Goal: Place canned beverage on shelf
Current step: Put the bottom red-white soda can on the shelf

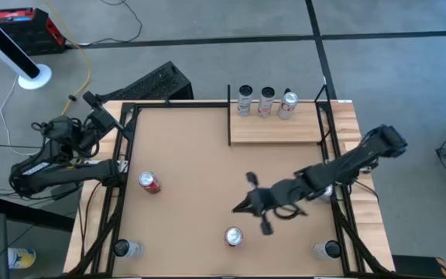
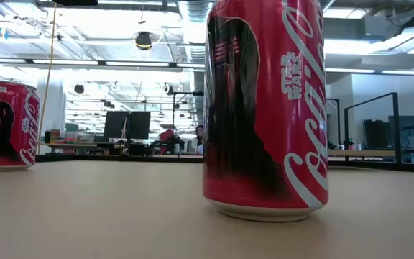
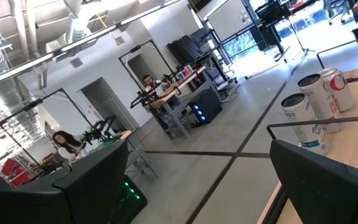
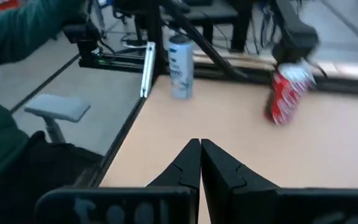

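Right end effector (image 1: 248, 206) closed and empty, mid-counter, just beyond the near red can (image 1: 233, 236). Open it wide before descending, grip mid-body, then carry to the shelf (image 1: 276, 129) far right. Left end effector (image 1: 91, 101) open, parked.

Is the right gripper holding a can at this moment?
No: the right gripper is shut on nothing over the bare tabletop, apart from the red cans.

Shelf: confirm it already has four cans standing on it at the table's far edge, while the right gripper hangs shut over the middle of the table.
Not four. The high view shows three cans standing in a row on the shelf at the table's far edge. The rest holds: the right gripper is shut over the middle of the table, holding nothing.
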Controlling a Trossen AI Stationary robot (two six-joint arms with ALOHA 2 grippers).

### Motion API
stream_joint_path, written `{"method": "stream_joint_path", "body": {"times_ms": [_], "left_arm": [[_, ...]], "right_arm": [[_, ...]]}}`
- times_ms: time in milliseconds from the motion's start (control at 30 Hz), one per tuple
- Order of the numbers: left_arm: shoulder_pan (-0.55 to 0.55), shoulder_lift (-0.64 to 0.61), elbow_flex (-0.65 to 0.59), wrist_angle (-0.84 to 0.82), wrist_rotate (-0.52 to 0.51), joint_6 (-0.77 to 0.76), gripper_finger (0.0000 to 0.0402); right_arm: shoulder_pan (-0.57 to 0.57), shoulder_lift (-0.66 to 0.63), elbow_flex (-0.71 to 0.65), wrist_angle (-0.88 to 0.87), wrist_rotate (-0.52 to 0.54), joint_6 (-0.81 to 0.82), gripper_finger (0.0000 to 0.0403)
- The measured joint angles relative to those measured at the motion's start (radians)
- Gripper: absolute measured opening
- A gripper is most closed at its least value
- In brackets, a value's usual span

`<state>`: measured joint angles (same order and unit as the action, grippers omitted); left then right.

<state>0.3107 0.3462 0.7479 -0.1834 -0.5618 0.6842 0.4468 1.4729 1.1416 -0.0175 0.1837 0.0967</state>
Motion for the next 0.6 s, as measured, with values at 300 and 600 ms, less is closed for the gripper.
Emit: {"method": "stream_joint_path", "body": {"times_ms": [300, 600], "left_arm": [[0.0, 0.0, 0.0, -0.002, 0.0, 0.0, 0.0379], [0.0, 0.0, 0.0, -0.002, 0.002, 0.001, 0.0379]], "right_arm": [[-0.019, 0.281, 0.136, 0.048, -0.08, -0.173, 0.0045], [0.04, 0.382, 0.404, -0.325, -0.11, -0.097, 0.015]]}}
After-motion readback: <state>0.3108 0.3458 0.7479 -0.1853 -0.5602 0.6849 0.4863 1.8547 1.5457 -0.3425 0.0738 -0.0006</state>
